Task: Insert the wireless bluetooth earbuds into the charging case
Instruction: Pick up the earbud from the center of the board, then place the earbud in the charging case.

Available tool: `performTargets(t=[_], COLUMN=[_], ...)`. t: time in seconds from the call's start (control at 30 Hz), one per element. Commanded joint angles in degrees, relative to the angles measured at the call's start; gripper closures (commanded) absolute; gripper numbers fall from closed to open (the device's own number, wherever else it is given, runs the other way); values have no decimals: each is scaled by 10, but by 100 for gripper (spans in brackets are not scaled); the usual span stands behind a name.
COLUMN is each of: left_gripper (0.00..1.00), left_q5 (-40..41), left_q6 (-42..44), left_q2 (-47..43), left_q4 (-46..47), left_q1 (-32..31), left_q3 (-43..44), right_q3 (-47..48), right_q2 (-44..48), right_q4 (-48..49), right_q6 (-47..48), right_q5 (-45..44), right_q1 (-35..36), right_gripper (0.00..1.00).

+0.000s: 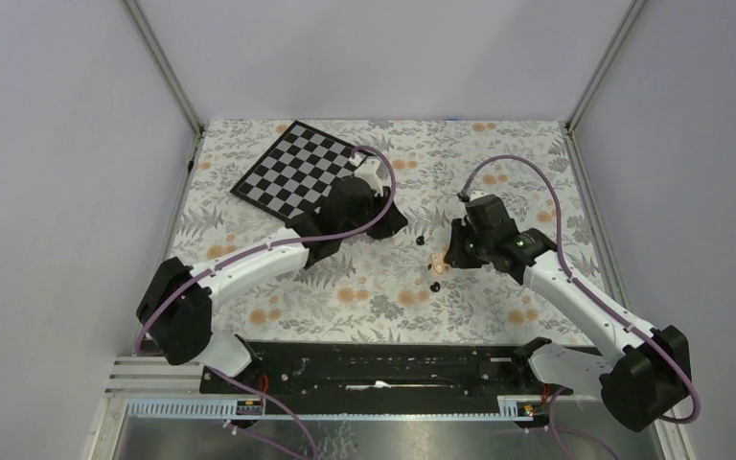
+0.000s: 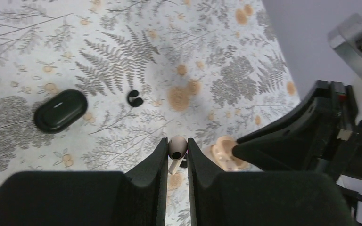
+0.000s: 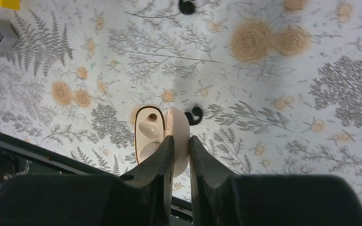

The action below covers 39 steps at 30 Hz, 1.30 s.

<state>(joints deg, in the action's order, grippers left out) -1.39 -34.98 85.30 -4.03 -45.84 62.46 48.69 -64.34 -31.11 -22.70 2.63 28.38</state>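
The left gripper (image 2: 176, 143) is pinched narrow on a pale beige-pink earbud (image 2: 177, 148), just left of the open charging case (image 3: 147, 134), which sits right of the table's centre. The right gripper (image 3: 181, 140) clamps the case's raised lid. A black earbud (image 3: 194, 116) lies just beside the lid.

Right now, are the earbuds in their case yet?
Partly. The right fingers hold the open beige case, one bud seemingly seated inside. The left fingers pinch the other beige earbud beside it, not yet in. A black earbud lies loose on the table.
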Motion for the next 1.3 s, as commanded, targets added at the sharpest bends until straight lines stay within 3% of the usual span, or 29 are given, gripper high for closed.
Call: performTargets(t=[0.0,0.17,0.53,1.27], left_gripper=[90,90,90,90], left_q5=[-74,-110,-140,-169], left_q6=[-24,-42,-69,-62], left_q2=[-22,-33,-58,-43], left_q4=[92,143,239,279], left_q1=[2,2,2,2], left_q3=[-29,-59,-112,-139], right_q3=[31,38,39,27], right_q2=[-4,-14,-7,33], right_q4=[56,89,118,126], right_q6=[21,22,-4,-83], right_q5=[-21,-49,10,42], right_q1=[44,80,80,78], right_gripper=[100,100,100,100])
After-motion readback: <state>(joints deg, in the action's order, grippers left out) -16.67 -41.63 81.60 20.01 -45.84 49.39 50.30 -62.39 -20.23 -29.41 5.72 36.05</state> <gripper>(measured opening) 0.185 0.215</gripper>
